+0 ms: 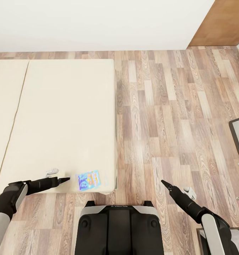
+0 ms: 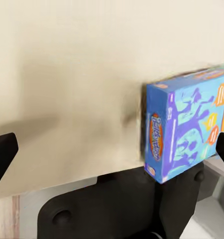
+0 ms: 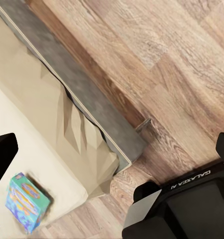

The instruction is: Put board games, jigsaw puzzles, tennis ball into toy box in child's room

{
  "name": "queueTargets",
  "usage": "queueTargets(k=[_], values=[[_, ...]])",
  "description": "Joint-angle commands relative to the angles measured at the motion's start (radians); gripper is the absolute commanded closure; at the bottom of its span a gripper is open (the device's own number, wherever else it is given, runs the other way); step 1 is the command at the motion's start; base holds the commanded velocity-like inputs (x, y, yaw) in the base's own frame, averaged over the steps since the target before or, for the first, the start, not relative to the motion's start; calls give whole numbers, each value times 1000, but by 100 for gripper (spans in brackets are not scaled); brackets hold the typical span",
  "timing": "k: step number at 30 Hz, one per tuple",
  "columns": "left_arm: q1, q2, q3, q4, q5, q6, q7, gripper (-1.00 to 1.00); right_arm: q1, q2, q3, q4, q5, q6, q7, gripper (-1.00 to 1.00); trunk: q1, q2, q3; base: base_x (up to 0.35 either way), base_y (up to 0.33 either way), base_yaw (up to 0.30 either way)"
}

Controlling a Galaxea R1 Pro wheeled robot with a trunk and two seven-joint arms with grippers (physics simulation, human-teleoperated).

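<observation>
**Blue game box lies just beyond left pincer**

The blue board game (image 1: pixel 89 180) lies flat at the bed's (image 1: pixel 62 120) corner, just past the left pincer (image 1: pixel 64 180), whose fingers are spread wide and empty. Right pincer (image 1: pixel 165 183) hangs over the floor (image 1: pixel 169 117); it is also spread wide and empty.

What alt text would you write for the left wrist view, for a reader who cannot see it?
A blue board game lies flat near the edge of a cream bed, between the left gripper's open dark fingers. The robot's dark base shows beyond the bed edge.
</observation>
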Motion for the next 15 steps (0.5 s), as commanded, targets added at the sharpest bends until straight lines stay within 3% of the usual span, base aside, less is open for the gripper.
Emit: queueTargets(k=[1, 15], values=[[0, 0, 2, 0, 2, 9, -3, -100, -1, 1, -3, -1, 1, 7, 4, -100, 1, -2, -1, 0, 0, 0], [0, -2, 1, 0, -5, 9, -4, -100, -1, 1, -3, -1, 1, 7, 4, -100, 1, -2, -1, 0, 0, 0]])
